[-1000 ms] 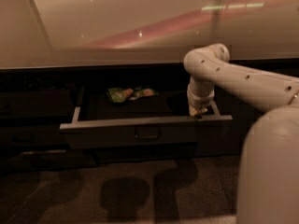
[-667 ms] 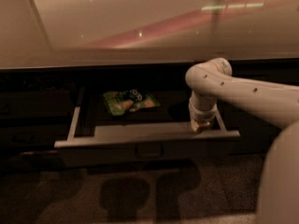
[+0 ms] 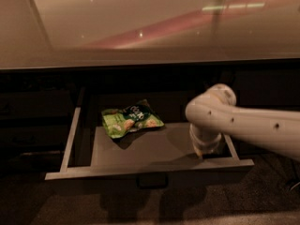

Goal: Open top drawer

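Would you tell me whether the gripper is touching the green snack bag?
Apart. The camera view shows the gripper inside the top drawer near its front edge, with bare drawer floor between it and the snack bag.

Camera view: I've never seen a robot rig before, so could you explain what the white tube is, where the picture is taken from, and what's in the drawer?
There is one picture, looking down at the front of a dark cabinet under a pale counter. Where the camera is mounted is not known. The white jointed tube coming in from the right is the robot's arm. Its claw hangs at the arm's end, down inside the drawer at the right front corner. The drawer stands open, with a small pull in the middle of its front. On its flat grey floor, toward the back left, lies a green snack bag. Whether the claw grips anything cannot be seen.
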You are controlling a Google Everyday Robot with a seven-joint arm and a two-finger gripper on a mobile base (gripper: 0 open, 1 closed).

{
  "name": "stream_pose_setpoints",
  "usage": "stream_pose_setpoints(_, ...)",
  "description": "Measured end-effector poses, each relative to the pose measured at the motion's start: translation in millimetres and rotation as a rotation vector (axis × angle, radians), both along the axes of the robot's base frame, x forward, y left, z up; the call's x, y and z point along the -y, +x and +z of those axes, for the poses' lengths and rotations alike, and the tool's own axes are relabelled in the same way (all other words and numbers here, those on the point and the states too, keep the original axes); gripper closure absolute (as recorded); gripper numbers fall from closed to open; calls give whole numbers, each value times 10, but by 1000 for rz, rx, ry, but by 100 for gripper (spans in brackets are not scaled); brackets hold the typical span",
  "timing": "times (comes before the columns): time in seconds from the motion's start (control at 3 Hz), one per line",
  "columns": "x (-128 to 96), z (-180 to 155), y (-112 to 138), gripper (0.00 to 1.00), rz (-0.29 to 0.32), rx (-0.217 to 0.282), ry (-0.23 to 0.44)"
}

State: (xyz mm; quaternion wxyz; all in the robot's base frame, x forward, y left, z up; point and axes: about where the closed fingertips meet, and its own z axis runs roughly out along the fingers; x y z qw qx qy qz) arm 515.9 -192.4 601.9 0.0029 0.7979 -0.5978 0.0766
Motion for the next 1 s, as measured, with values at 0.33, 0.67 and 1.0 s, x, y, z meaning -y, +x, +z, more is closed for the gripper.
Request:
stream_pose_setpoints(0.33, 76, -153, -327, 100, 7, -28, -37)
stream_pose_setpoints(0.67, 77, -127, -327, 81, 7, -28, -37)
stream_pose_setpoints(1.0, 77, -127, -327, 57, 7, -28, -37)
